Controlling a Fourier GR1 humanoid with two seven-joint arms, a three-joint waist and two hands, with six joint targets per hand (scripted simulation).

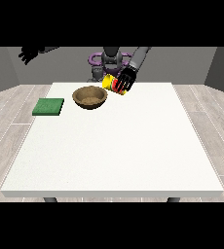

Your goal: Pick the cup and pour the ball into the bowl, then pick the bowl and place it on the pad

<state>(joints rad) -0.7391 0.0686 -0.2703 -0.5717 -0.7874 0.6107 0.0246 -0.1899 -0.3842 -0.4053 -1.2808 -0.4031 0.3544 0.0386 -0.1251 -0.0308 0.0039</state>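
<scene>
A yellow cup [109,81] with red stripes is held tipped on its side above the table, its mouth towards the bowl. The hand at the view's right [126,78] has its fingers curled round the cup. Just left of and below the cup stands a brown wooden bowl [90,97] on the table. I cannot make out a ball in the cup or the bowl. A green square pad [48,107] lies near the table's left edge. The hand at the view's left [29,54] hangs raised off the table at the far left, fingers relaxed.
The white table [114,146] stretches towards the camera. The robot's body [110,61] stands behind the far edge. Grey wooden floor surrounds the table.
</scene>
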